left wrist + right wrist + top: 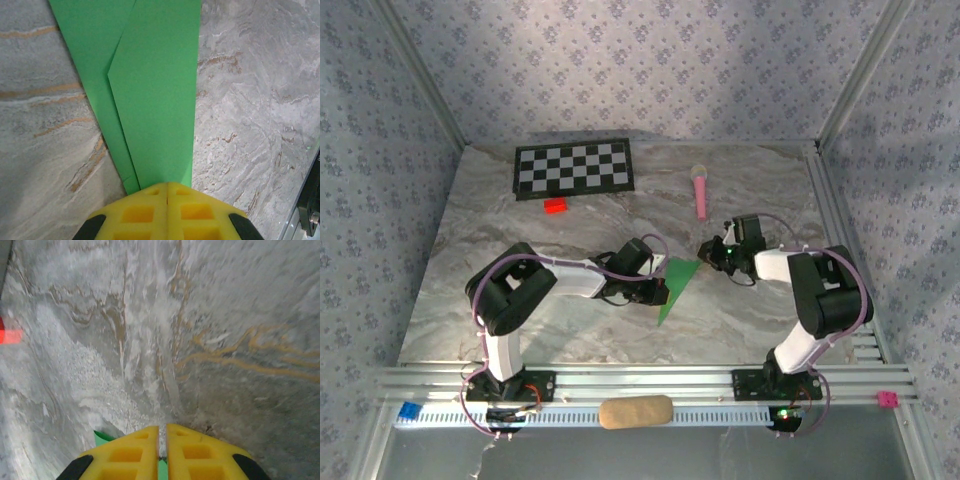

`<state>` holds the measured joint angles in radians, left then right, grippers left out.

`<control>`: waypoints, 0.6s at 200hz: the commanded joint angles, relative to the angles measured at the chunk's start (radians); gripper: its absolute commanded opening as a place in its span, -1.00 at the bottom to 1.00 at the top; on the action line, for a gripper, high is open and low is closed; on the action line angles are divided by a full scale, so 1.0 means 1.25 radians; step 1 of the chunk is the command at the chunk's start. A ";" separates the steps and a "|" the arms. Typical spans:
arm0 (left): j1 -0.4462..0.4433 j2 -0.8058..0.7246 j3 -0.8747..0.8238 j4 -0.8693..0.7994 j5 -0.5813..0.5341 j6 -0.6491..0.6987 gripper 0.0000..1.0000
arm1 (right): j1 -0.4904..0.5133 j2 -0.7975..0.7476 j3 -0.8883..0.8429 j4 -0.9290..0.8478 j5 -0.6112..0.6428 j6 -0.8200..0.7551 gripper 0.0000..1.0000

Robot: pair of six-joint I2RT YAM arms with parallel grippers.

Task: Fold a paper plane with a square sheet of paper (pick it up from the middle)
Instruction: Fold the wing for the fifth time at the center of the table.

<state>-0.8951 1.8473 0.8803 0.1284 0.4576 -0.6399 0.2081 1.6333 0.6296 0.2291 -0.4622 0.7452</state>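
Observation:
The square sheet of paper, bright green, lies folded into a narrow pointed wedge on the marble table between the two arms. My left gripper is shut at its left edge. In the left wrist view the closed yellow fingertips sit over the near end of the paper, whose overlapping flaps stretch away ahead. My right gripper is at the paper's far right corner. Its fingers are almost together with only a thin slit, and green paper shows beneath them and to their left.
A black-and-white checkerboard lies at the back left with a small red block in front of it. A pink microphone-shaped toy lies at the back right. A tan oblong rests on the front rail.

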 commanded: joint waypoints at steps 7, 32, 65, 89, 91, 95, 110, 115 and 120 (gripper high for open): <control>-0.022 0.046 -0.046 -0.163 -0.042 -0.001 -1.00 | 0.054 -0.115 -0.023 -0.020 0.027 -0.009 -0.70; -0.021 0.046 -0.039 -0.165 -0.041 0.001 -1.00 | 0.114 -0.169 -0.042 -0.059 0.027 -0.016 -0.69; -0.023 0.044 -0.030 -0.175 -0.042 0.005 -1.00 | 0.169 -0.156 -0.072 -0.028 -0.009 0.009 -0.72; -0.022 0.043 -0.025 -0.176 -0.041 0.004 -1.00 | 0.185 -0.128 -0.086 -0.003 -0.041 0.020 -0.75; -0.022 0.044 -0.024 -0.176 -0.041 0.004 -1.00 | 0.185 -0.125 -0.087 -0.005 -0.039 0.019 -0.75; -0.022 0.043 -0.023 -0.177 -0.042 0.005 -1.00 | 0.187 -0.122 -0.089 -0.009 -0.036 0.017 -0.76; -0.022 0.044 -0.022 -0.176 -0.041 0.005 -1.00 | 0.181 -0.103 -0.104 0.005 -0.030 0.024 -0.78; -0.022 0.044 -0.022 -0.176 -0.041 0.006 -1.00 | 0.177 -0.098 -0.114 0.013 -0.029 0.027 -0.79; -0.022 0.043 -0.022 -0.177 -0.040 0.005 -1.00 | 0.175 -0.095 -0.123 0.021 -0.027 0.029 -0.79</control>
<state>-0.9016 1.8473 0.8906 0.1062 0.4553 -0.6399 0.4370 1.4857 0.5159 0.2192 -0.4877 0.7593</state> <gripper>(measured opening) 0.063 0.110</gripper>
